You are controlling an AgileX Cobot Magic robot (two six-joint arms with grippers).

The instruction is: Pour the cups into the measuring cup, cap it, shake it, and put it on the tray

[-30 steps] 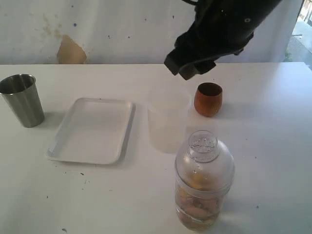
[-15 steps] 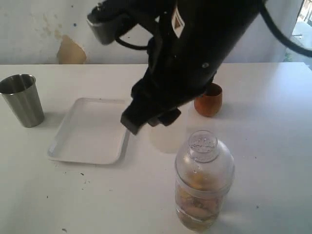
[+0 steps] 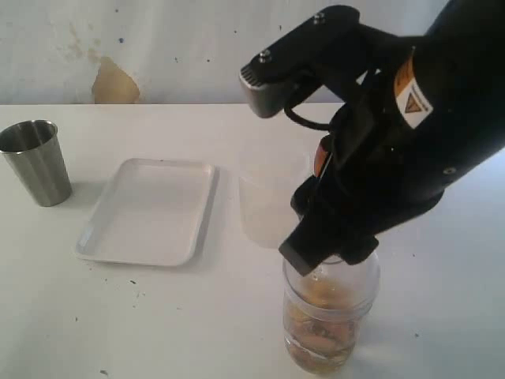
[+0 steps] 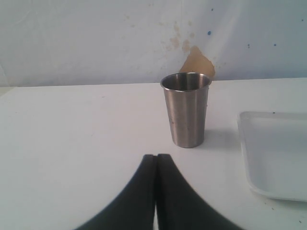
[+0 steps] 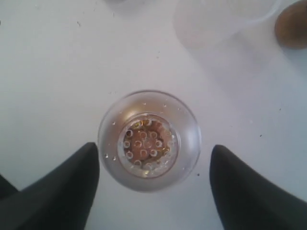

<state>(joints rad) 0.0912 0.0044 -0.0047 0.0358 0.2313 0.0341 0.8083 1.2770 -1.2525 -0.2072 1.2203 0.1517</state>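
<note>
The clear measuring cup (image 3: 331,320) stands at the front of the table with its domed cap on and brownish contents inside. My right gripper (image 3: 325,257) hangs directly above it, open, and in the right wrist view its fingers flank the cap (image 5: 149,141) without touching it. The steel tumbler (image 3: 35,162) stands at the far left, upright, just ahead of my shut, empty left gripper (image 4: 156,157). The wooden cup (image 5: 291,26) is mostly hidden behind the right arm in the exterior view. The white tray (image 3: 150,209) lies between the tumbler and the measuring cup.
A frosted plastic cup (image 3: 264,205) stands just behind the measuring cup, right of the tray, and it also shows in the right wrist view (image 5: 216,19). The tray's corner (image 4: 278,153) lies beside the tumbler (image 4: 186,110).
The right arm has swung from the back of the table forward and down, and now sits over the capped measuring cup. Nothing on the table has moved.
</note>
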